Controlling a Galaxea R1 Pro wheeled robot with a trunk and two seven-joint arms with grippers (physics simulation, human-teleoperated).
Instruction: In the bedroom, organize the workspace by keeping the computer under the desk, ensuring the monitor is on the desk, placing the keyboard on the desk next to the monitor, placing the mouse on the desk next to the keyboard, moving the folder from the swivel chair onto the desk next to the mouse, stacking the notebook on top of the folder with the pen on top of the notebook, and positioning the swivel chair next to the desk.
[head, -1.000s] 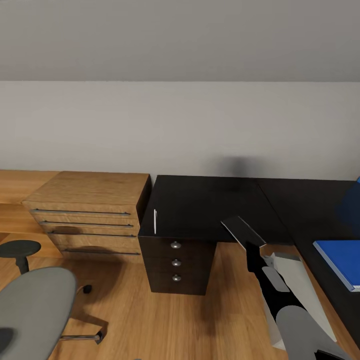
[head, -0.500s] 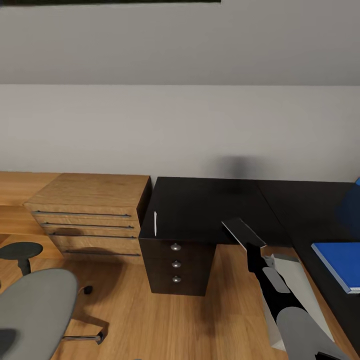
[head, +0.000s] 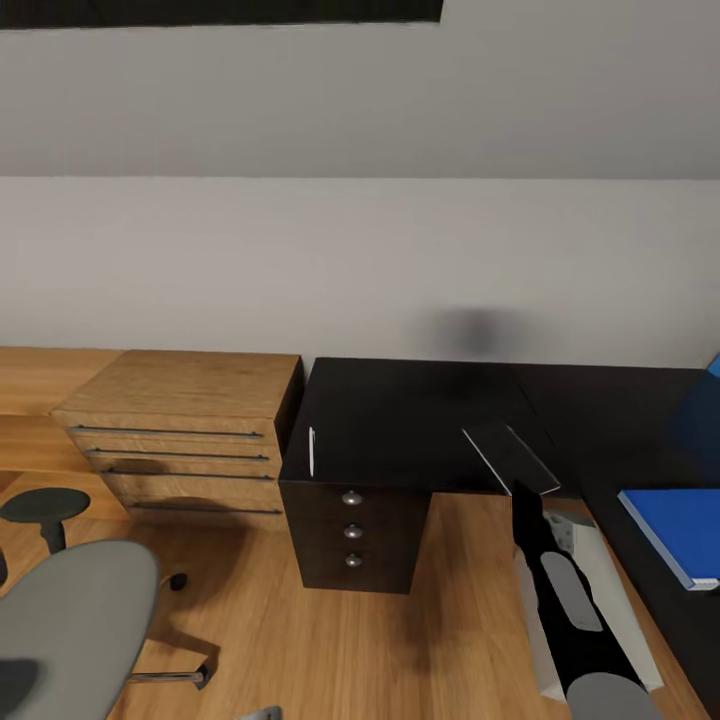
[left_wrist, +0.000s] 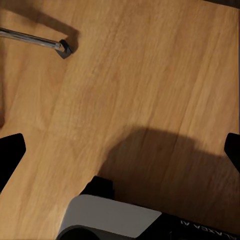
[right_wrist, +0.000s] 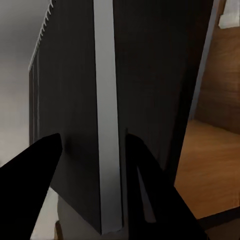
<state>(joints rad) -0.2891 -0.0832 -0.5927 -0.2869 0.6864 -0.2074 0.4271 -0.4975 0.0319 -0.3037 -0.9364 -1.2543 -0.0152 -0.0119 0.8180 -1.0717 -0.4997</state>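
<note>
My right gripper (head: 527, 492) is shut on the notebook (head: 510, 458), a thin dark slab with a light-grey edge, held tilted over the front edge of the black desk (head: 400, 400). In the right wrist view the notebook (right_wrist: 107, 110) stands between the two black fingers (right_wrist: 35, 170). The pen (head: 311, 449) lies on the desk's left end above the drawer unit (head: 352, 525). On the desk's right wing lies the blue folder (head: 672, 533). The grey swivel chair (head: 70, 625) is at the lower left. My left gripper (left_wrist: 120, 150) is open over the wooden floor.
A light wooden drawer chest (head: 180, 430) stands against the desk's left side. A light grey-white box (head: 590, 560) sits on the floor under my right arm. A chair base leg with a caster (left_wrist: 62, 47) lies on the floor. A blue shape (head: 705, 405) shows at the right edge.
My right arm has carried the notebook rightward and farther over the desk. The camera has tilted up a little, showing a dark frame on the wall.
</note>
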